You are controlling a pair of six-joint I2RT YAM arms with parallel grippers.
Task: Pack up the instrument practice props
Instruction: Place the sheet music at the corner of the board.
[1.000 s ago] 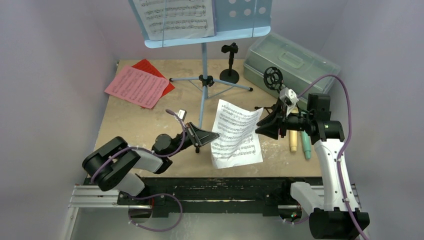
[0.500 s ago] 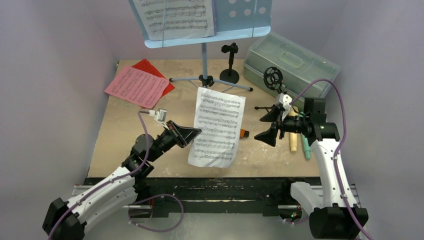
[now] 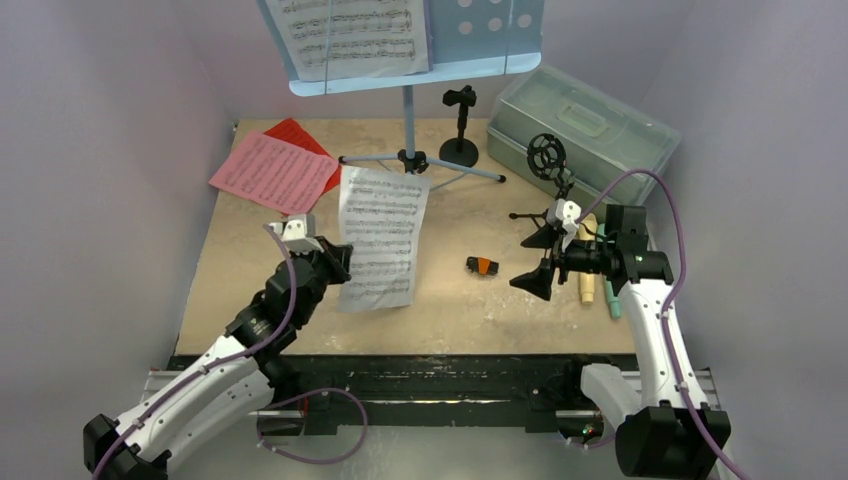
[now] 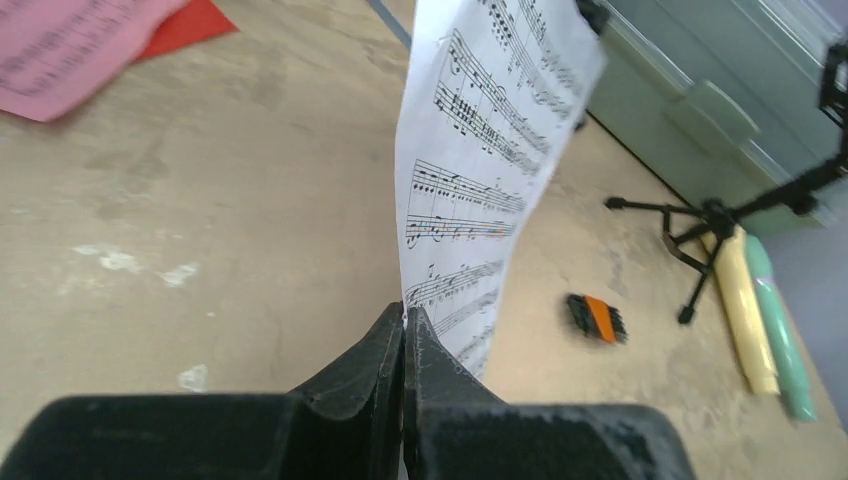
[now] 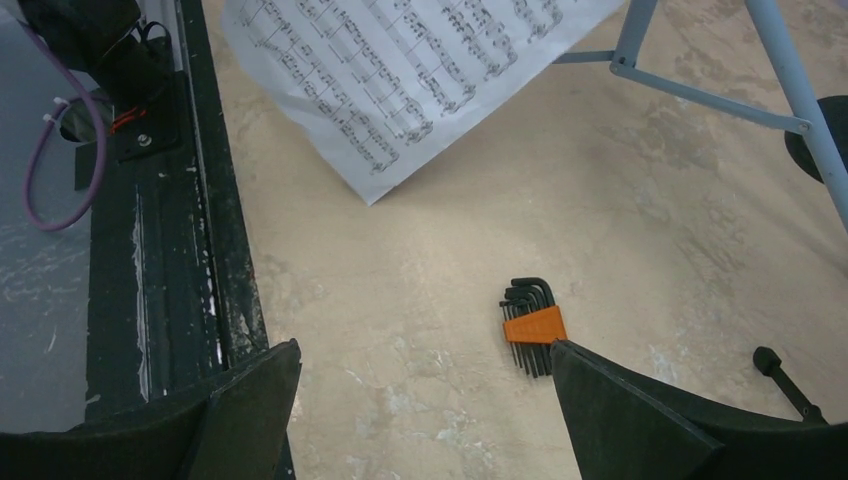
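Your left gripper (image 4: 404, 335) pinches the white music page (image 4: 480, 170) by its edge. Your right gripper (image 5: 425, 410) is wide open near the hex keys (image 5: 530, 328).

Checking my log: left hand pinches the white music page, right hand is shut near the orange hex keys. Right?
No: the right hand is open, not shut; the right wrist view shows its fingers spread wide near the orange hex keys. The left hand does pinch the white music page.
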